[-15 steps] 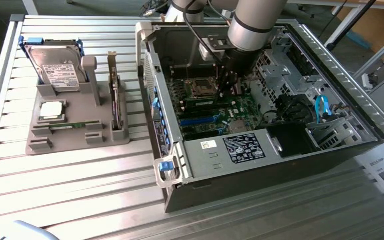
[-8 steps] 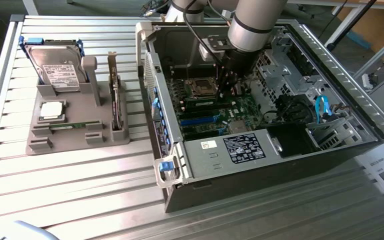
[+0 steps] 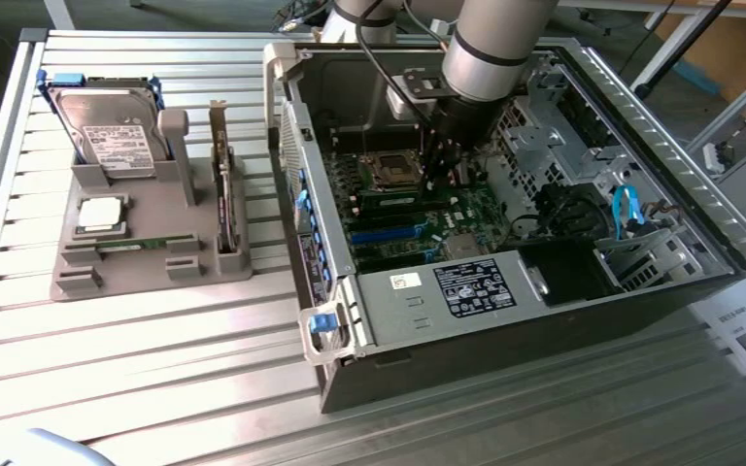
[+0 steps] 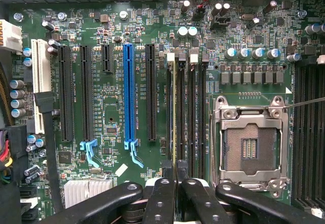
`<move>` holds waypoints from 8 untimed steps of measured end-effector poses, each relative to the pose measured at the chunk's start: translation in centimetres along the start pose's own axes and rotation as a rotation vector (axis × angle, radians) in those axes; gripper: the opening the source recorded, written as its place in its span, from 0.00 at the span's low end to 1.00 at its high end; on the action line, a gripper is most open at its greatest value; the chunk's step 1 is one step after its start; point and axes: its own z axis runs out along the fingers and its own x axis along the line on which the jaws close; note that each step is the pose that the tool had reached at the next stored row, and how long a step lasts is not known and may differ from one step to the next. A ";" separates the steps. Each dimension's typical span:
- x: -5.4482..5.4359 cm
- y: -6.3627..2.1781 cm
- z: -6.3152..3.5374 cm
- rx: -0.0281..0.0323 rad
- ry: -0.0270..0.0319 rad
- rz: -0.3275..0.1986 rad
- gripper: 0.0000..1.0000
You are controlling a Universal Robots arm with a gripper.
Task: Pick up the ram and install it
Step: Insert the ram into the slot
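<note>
The ram (image 4: 175, 107) is seen edge-on, clamped between the narrowly closed jaws of the gripper (image 4: 175, 177), and is lined up along a memory slot on the motherboard (image 4: 111, 97), just beside the open processor socket (image 4: 250, 142). Whether it is seated cannot be told. In the exterior view, the arm (image 3: 490, 49) is shown reaching into the open computer case (image 3: 406, 311), with a grey parts holder (image 3: 114, 277) set at the exterior view's left
</note>
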 end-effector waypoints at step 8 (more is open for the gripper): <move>0.0 0.00 -0.15 0.0000 -0.0001 0.000 0.12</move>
